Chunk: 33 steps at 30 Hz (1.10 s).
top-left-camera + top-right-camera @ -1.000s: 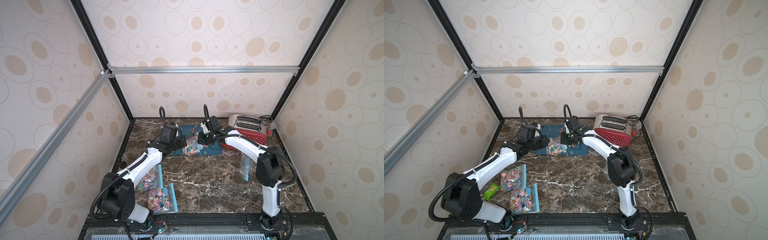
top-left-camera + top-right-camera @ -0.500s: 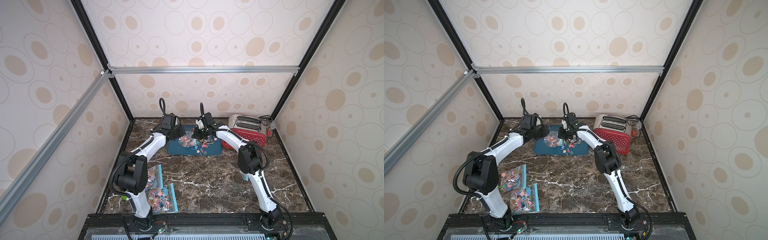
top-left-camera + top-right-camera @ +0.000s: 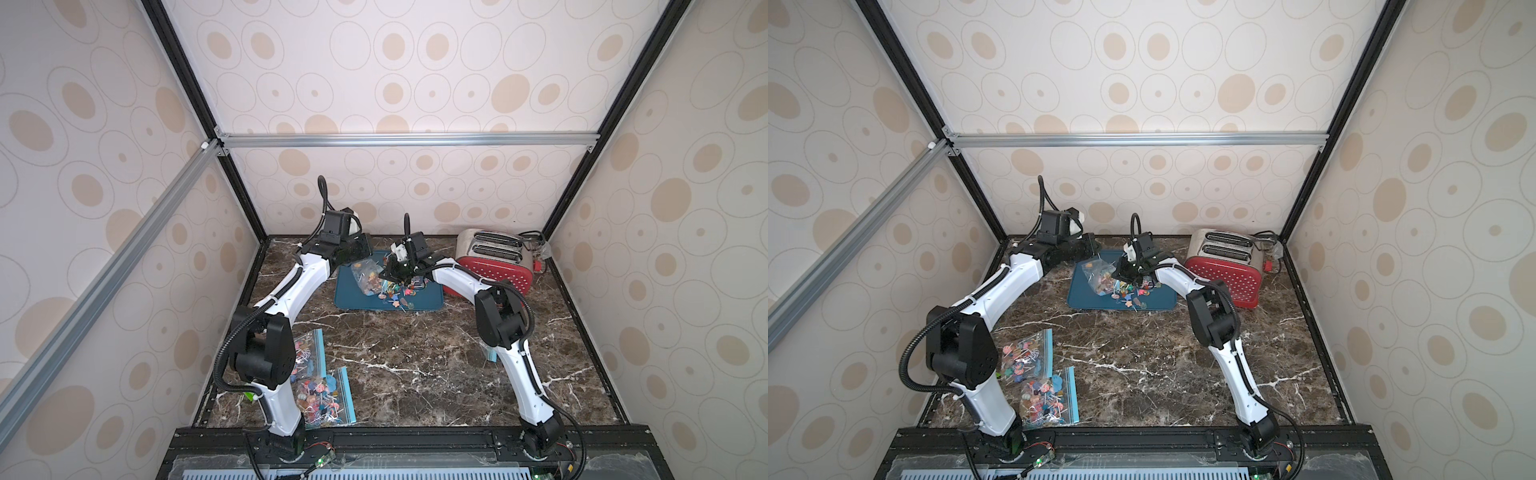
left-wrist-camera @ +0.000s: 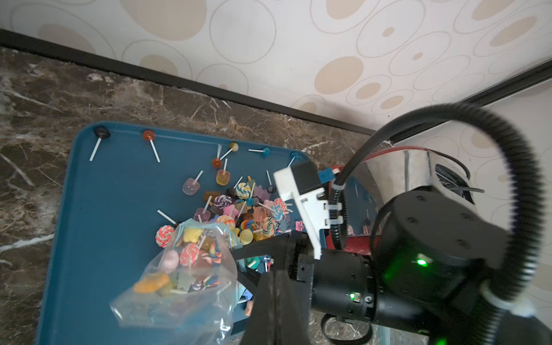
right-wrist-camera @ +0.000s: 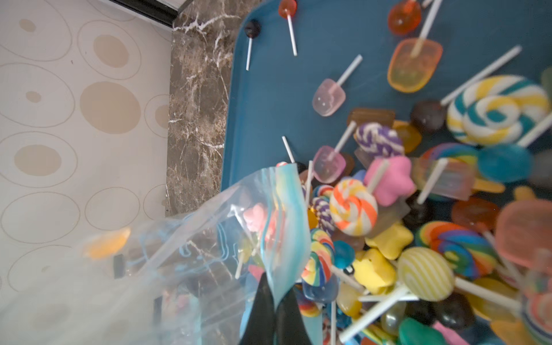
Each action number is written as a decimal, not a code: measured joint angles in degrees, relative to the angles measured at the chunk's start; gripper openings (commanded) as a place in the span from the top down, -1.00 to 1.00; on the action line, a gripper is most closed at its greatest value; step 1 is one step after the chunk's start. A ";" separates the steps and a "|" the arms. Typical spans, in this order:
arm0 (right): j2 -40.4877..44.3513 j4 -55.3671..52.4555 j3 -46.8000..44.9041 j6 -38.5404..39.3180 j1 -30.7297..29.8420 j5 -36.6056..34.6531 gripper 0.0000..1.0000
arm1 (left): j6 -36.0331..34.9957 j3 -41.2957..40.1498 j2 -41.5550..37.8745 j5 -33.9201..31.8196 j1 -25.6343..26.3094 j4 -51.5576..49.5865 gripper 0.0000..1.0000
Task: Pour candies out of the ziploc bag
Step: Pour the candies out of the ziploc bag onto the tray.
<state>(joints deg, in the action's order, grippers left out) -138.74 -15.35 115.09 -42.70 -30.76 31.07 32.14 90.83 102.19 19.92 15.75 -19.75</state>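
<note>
Currently: ziploc bag held up over the blue tray by the right arm, mouth tipped toward the pile.

At the end away from the mouth, left gripper is shut on nothing, with the clear film away from its fingers. At the mouth, right gripper is clamped on the blue zip strip. Bag is tilted, with some sweets inside. Loose candies are heaped on the tray just beyond the mouth, with a few strays along the tray's rim nearest the back wall. Both top views put the tray at rear centre of the marble tabletop, red toaster just beside it. Two more filled bags lie flat near the left arm's base, well apart from the tray.
</note>
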 measured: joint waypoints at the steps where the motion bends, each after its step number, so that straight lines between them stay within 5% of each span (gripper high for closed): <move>1: 0.00 0.79 -0.52 -0.57 0.00 0.31 1.00 | -0.20 0.15 -0.15 0.02 0.00 -0.31 1.00; 11: 0.00 7.74 -2.62 -4.33 -0.02 1.92 1.00 | -2.16 0.22 -1.44 -0.33 0.00 -3.48 1.00; 22: -0.02 15.56 -1.68 -12.20 -0.90 3.93 1.00 | -4.13 -2.67 -12.85 -6.80 0.00 -9.25 1.00; 27: -1.38 18.47 4.31 -15.58 -2.82 4.35 1.00 | -3.61 -3.67 -16.24 -11.58 0.00 -14.03 0.26; 33: -1.53 18.75 5.09 -15.78 -4.13 4.22 1.00 | -2.12 -7.06 -13.42 -15.98 -0.02 -18.99 -0.20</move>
<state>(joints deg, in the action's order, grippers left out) -140.27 3.40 120.18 -58.48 -34.89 35.29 30.02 83.77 88.77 3.95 15.73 -38.74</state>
